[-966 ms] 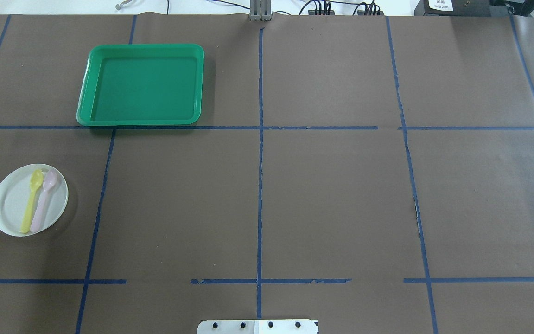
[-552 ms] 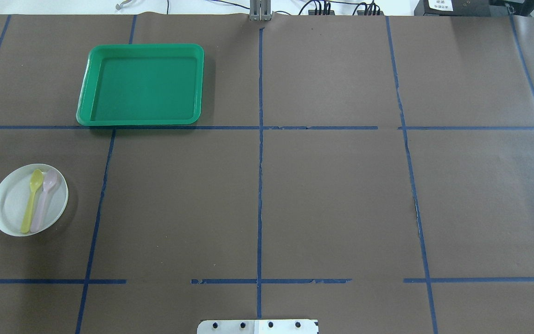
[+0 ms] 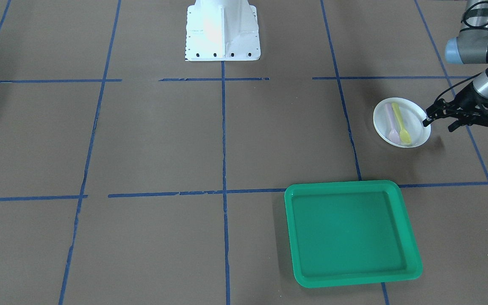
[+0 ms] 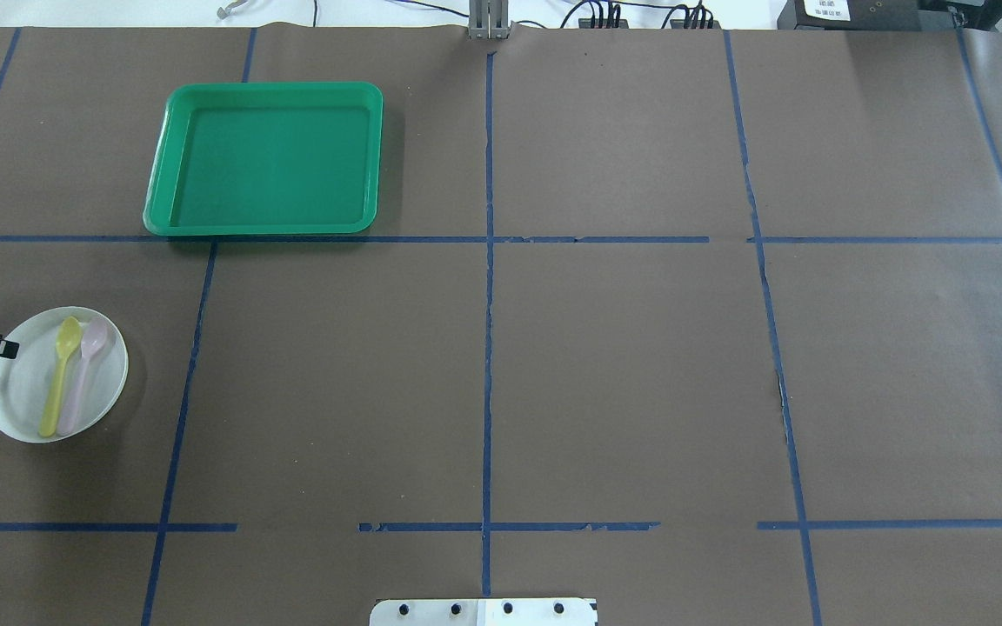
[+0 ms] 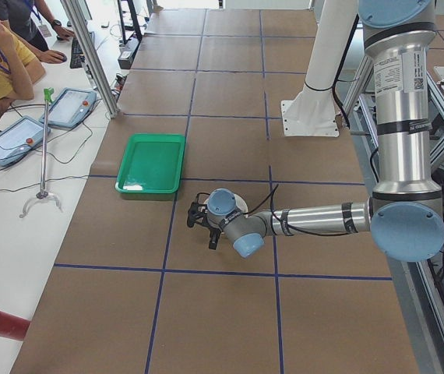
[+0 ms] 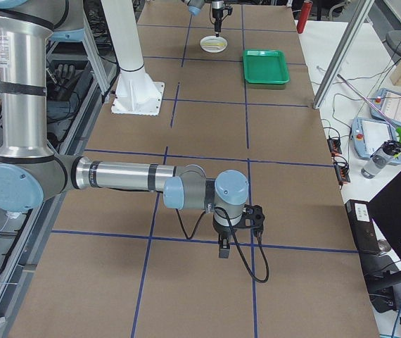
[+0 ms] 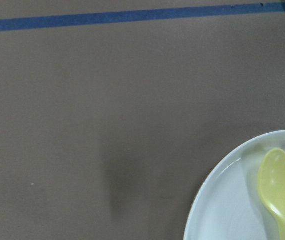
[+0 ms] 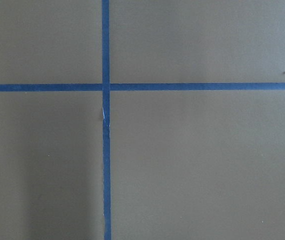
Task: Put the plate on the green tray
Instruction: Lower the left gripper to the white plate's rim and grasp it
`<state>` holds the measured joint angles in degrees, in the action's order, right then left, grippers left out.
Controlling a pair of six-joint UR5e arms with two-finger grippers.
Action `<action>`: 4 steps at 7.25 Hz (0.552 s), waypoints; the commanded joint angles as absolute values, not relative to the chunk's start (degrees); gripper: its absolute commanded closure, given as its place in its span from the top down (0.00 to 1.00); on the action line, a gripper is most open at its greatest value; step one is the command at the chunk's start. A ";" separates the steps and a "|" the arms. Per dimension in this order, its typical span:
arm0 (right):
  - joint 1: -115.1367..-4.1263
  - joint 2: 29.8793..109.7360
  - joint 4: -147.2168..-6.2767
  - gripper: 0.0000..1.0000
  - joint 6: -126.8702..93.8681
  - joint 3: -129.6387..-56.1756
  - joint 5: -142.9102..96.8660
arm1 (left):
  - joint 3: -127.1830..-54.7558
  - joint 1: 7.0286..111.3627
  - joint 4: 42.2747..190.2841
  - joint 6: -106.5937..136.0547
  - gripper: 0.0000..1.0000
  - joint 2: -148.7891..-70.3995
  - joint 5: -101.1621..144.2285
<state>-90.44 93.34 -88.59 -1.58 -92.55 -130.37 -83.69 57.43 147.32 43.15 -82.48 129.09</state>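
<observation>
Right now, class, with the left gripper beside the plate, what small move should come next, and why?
Probably lower the left gripper so its open jaws straddle the rim of the plate. One fingertip sits over the rim, the other outside it, and it looks raised above the table. The green tray is empty.

One plate (image 4: 18, 396) sitting flat, one yellow spoon (image 4: 60, 374) and one pink spoon (image 4: 83, 374) making two lying on it, one green tray (image 4: 275, 88), left arm (image 5: 315, 218) and right arm (image 6: 116, 174) making two.

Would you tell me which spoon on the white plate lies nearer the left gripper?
The yellow plastic spoon: it lies between the left gripper and the pale pink plastic spoon on the small round white plate.
</observation>
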 commanded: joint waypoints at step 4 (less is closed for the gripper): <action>-90.44 93.34 -88.59 1.00 -1.58 -92.55 -130.34 | -84.20 56.25 146.78 44.03 0.00 -82.88 129.46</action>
